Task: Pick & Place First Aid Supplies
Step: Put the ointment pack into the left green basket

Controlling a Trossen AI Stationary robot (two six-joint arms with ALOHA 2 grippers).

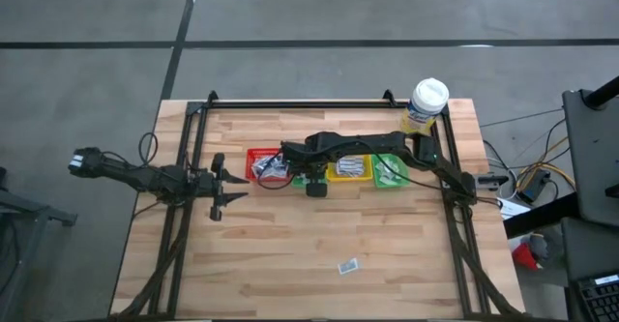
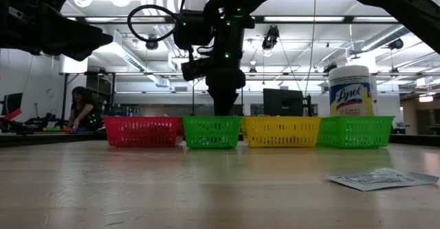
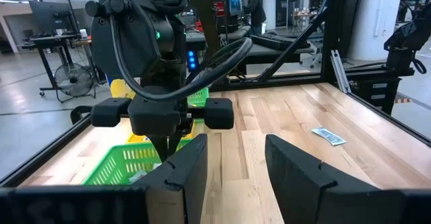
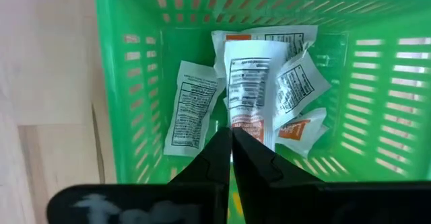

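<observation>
Packet in right claw tips

Matt printed paper packets lie in a glossy green plastic lattice bin on smooth pale wood table.

Several small white paper packets with black print, some with orange marks, lie overlapping on the floor of a green bin, one long strip on top. One more flat packet lies alone on the wooden surface, well apart from the bins.
</observation>
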